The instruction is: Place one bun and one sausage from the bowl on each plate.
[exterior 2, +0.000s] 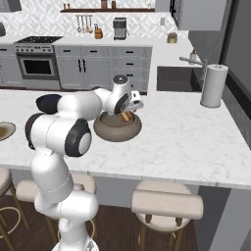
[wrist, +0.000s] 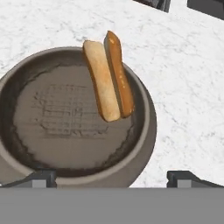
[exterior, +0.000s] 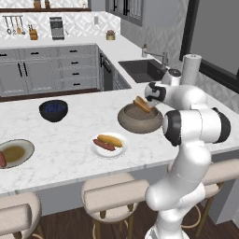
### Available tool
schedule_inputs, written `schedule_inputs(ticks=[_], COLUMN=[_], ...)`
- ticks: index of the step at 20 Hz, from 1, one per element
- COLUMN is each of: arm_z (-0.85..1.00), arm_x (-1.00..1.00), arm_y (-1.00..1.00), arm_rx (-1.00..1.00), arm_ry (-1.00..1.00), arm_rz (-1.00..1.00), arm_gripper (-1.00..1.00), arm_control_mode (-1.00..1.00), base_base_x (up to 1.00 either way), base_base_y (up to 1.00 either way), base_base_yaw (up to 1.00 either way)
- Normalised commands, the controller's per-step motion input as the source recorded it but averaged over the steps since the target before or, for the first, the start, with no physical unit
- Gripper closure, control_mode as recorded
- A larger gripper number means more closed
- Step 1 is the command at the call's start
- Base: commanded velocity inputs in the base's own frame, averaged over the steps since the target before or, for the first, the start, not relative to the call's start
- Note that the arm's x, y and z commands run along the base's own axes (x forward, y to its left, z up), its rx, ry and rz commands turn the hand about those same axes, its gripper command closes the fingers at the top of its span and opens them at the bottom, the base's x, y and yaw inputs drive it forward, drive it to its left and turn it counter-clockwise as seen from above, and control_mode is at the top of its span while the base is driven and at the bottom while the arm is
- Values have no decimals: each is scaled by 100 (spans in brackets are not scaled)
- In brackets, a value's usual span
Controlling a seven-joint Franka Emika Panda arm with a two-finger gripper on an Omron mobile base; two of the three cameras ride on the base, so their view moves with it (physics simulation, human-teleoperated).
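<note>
On the far left of the marble counter (exterior: 70, 149) in the left base view sits the grey-rimmed plate (exterior: 21, 147) with an olive-brown centre; a reddish sausage (exterior: 2, 159) lies at its left edge, cut off by the frame. Behind and right of it stands a glossy dark blue bowl (exterior: 53, 110). Right again, near the counter's front edge, the white plate (exterior: 109, 145) carries 1 golden bun (exterior: 110, 139) with 1 dark red sausage (exterior: 103, 145) touching its near side. Further right is the wide, matte brown-tan bowl (exterior: 139, 118), larger than either plate. In the hand view 1 split bun (wrist: 108, 76) leans on its inner wall at the rim: a pale half and a browner, glossy half lying side by side. The bowl's floor shows a faint grid texture. The gripper (wrist: 112, 177) hovers just above the bowl, its jaws spread wide and holding nothing.
</note>
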Motion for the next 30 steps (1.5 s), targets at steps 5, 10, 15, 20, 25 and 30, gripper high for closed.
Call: schedule_inputs(ticks=[5,10,15,20,25,30], arm_z=[-26,0,-21,-18,1,-4], arm_x=[39,28,2,18,40,30], arm_y=[0,0,3,30,13,0], arm_rx=[0,0,0,0,0,0], arm_ry=[7,0,5,4,0,0], arm_rz=[0,0,0,8,4,0], arm_gripper=[-100,-100,-100,-100,-100,-100], arm_control_mode=[-100,-100,-100,-100,-100,-100], base_base_x=[0,0,0,0,0,0], base_base_y=[0,0,0,0,0,0], base_base_yaw=[0,0,0,0,0,0])
